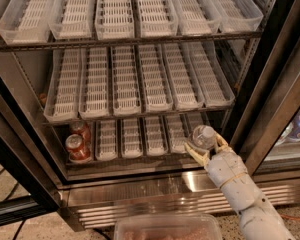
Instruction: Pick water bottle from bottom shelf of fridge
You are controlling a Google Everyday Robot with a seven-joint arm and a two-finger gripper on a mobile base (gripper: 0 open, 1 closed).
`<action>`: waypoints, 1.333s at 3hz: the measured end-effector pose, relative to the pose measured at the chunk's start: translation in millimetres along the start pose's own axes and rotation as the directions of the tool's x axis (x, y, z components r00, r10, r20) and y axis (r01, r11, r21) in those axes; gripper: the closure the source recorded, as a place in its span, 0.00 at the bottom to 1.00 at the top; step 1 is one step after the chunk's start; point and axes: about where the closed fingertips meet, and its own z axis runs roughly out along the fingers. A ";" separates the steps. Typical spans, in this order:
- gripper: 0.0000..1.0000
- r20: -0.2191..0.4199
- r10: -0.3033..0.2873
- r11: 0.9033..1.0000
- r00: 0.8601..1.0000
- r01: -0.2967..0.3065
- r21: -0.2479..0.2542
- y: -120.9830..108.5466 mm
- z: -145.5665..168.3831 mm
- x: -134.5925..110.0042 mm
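Observation:
The fridge stands open with rows of white slotted trays. Above the bottom shelf, at its right end, is the small clear water bottle with a white cap. My gripper reaches in from the lower right over the steel sill. Its yellowish fingers sit on either side of the bottle's lower body and hold it. The bottle is in the air at the shelf's front edge.
Two red soda cans stand at the left end of the bottom shelf. The dark door frame runs close on the gripper's right. A middle shelf hangs just above the bottle. A clear plastic bin sits below.

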 end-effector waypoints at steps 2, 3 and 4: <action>1.00 0.023 -0.059 0.995 0.998 0.060 -0.078 15.8 -3.2 -25.4; 1.00 0.021 -0.008 0.985 1.000 0.012 -0.171 43.0 -4.8 -33.0; 1.00 0.005 0.031 0.954 1.000 -0.028 -0.300 76.3 -10.8 -44.1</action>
